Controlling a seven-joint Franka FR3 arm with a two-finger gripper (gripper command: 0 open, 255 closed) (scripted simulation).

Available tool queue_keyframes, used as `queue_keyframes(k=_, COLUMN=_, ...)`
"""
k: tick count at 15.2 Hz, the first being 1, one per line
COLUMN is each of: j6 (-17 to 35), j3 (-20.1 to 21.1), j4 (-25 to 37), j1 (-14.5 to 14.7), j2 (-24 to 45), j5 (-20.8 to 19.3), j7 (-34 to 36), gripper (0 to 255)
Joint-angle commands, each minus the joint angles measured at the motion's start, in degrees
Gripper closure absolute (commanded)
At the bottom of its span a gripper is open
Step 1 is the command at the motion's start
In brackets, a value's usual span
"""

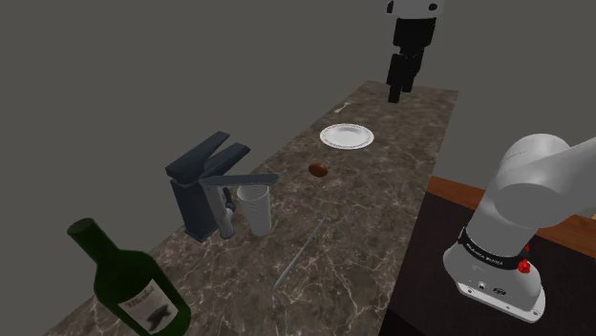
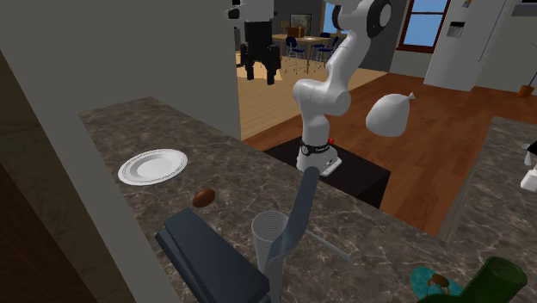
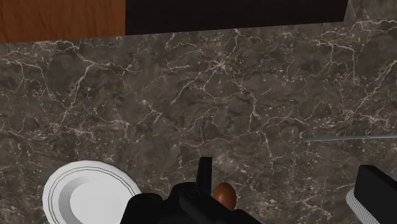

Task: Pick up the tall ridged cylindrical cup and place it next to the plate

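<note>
The cup is a pale, see-through ridged tumbler. It stands upright on the dark marble counter, right under the faucet's spout, and it rises beside the faucet in the second exterior view. The white plate lies farther along the counter, also seen in the second exterior view and the wrist view. My gripper hangs high above the counter, between the plate and the cup. Its fingers stand apart, open and empty.
A dark blue-grey faucet stands against the cup. A green wine bottle is at the near end. A small brown lump lies between cup and plate, and a thin grey rod lies near the cup. The counter edge drops to my stand.
</note>
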Motion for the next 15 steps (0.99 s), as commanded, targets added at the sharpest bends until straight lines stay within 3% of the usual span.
queue_keyframes(k=1, j6=0.0, j3=0.0, j4=0.0, j1=0.0, j2=0.0, j5=0.0, j7=0.0, gripper=0)
queue_keyframes(k=15, j6=17.7, j3=10.9, j4=3.4, j1=4.3, j2=21.8, j5=7.1, j7=10.3, gripper=0)
